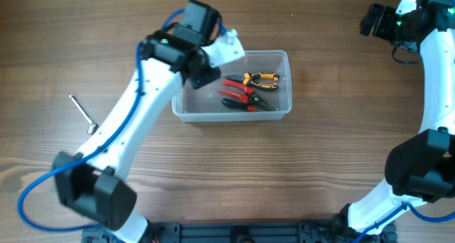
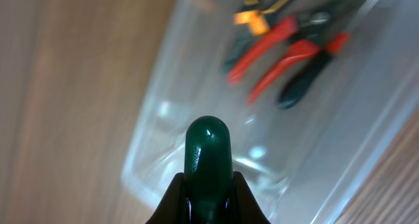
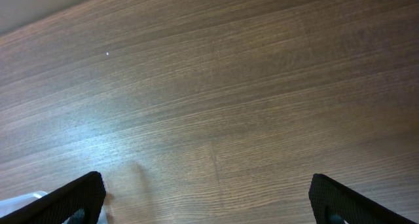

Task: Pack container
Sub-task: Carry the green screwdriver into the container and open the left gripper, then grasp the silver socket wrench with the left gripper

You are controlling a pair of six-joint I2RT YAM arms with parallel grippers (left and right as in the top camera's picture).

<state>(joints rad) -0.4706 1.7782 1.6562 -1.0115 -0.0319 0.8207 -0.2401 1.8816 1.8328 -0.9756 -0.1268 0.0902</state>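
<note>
The left arm (image 1: 135, 115) is seen stretched from its base at 7 o'clock up across the table (image 1: 320, 165), with the wrist bent down over the container (image 1: 234, 116). The left gripper (image 2: 208, 194) is clamped on a glossy, round-ended green handle (image 2: 208, 149). Which tool it belongs to cannot be told, though it is perhaps a screwdriver.

The container, a clear plastic tub with rounded corners and a rim, is found at mid-table, directly beneath that gripper, which is held over the tub's 9 o'clock end. Inside, toward 3 o'clock, pliers are laid close together: a red-handled pair (image 1: 238, 95) and an orange-and-black pair (image 1: 261, 77).

A bent metal key (image 1: 84, 111) is spotted on the wood-grain table, well apart at the tub's 9 o'clock. The right arm (image 1: 434, 79) is seen off at 2 o'clock. The right gripper (image 3: 213, 199) is spread wide above the wood, and nothing is gripped.
</note>
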